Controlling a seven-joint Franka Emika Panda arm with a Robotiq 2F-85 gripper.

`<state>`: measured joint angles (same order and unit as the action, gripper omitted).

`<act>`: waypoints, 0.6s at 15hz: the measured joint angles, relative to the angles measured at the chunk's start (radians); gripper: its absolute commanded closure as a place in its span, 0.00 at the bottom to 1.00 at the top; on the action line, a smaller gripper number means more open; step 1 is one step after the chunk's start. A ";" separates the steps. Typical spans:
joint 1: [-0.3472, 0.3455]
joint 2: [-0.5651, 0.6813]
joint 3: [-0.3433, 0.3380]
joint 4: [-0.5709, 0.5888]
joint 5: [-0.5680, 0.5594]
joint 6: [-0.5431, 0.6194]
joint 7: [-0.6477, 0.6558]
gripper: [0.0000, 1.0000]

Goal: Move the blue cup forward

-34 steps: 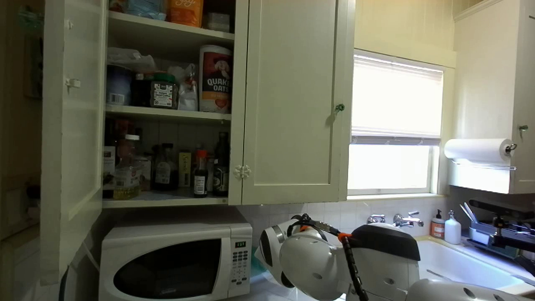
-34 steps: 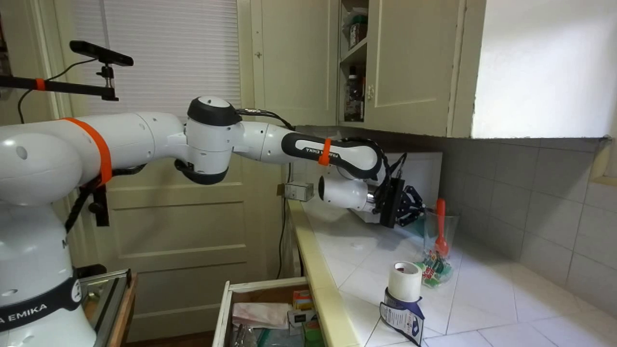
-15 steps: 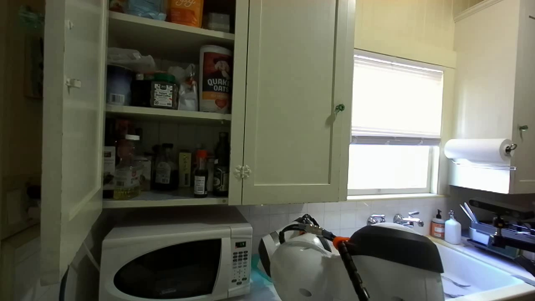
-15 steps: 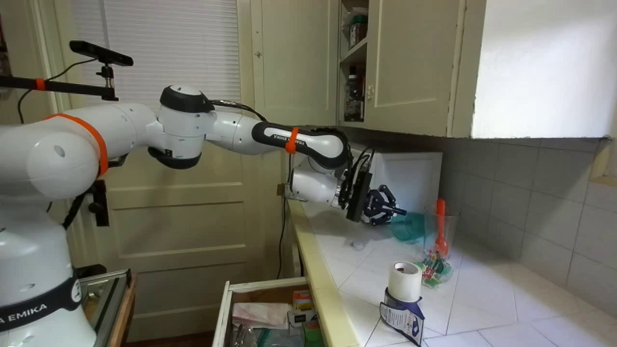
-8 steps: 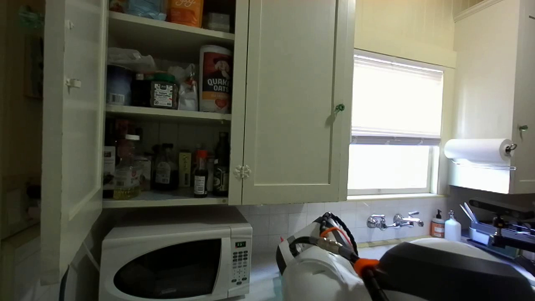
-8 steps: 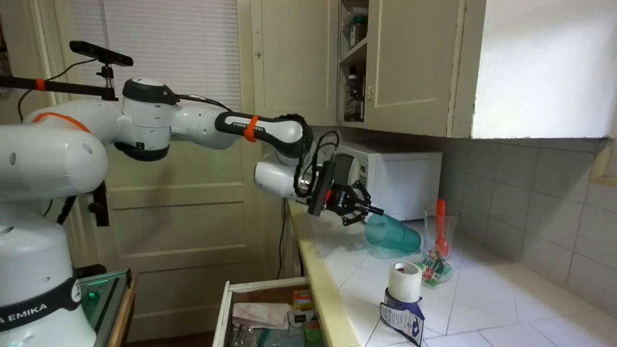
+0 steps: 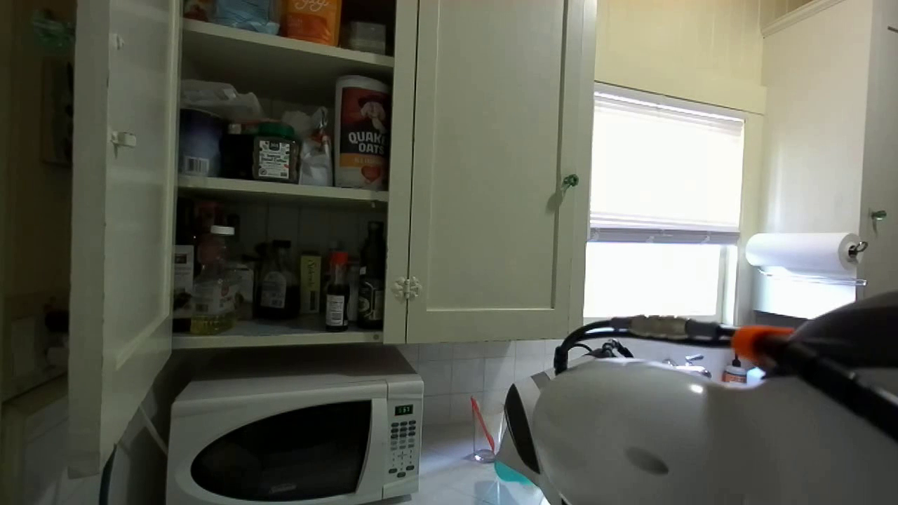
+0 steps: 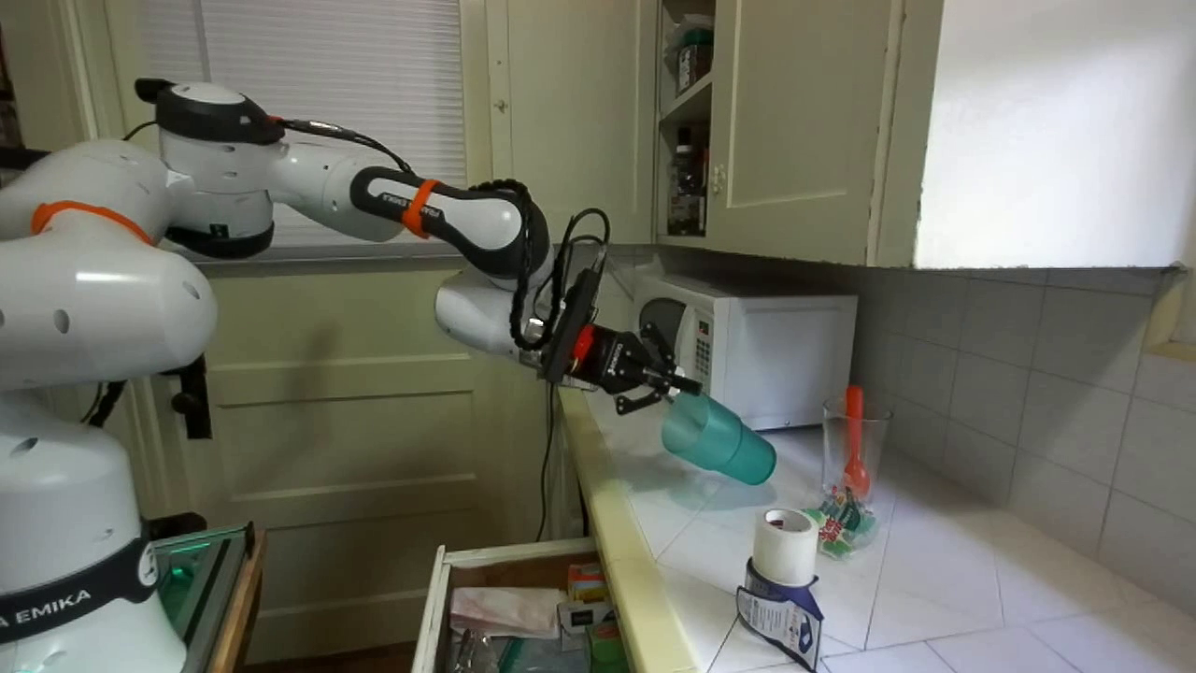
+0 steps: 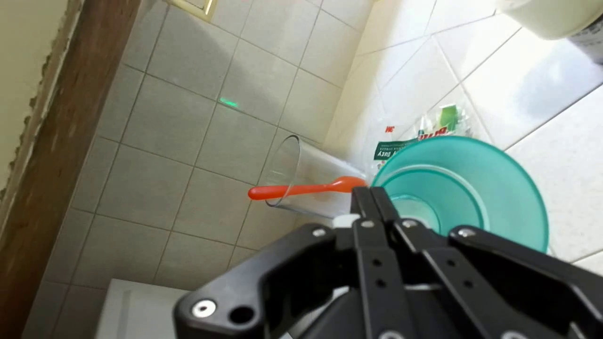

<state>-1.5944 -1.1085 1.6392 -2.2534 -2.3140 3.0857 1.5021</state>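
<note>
Microwave (image 7: 295,442) in both exterior views, from front and side; wrist view close, along claw (image 9: 370,190)

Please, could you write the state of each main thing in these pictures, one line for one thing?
Gripper: shut, holding the blue cup at its rim
Blue cup: tilted, mouth towards the gripper
Clear glass: upright, orange spoon inside
Microwave: closed, display lit
Shelf cupboard door: swung open
Neighbouring cupboard door: closed
Drawer: pulled open
Window blind: partly lowered
Paper towel roll: on its holder
</note>
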 measured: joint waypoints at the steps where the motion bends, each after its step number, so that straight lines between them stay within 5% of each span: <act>1: 0.006 0.034 -0.010 -0.011 -0.049 -0.010 0.006 0.99; 4: 0.031 0.156 -0.050 -0.038 -0.230 -0.058 0.038 0.99; 9: 0.109 0.384 -0.183 -0.062 -0.195 -0.057 -0.252 0.99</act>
<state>-1.4852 -0.7244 1.4559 -2.3150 -2.5094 3.0290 1.2502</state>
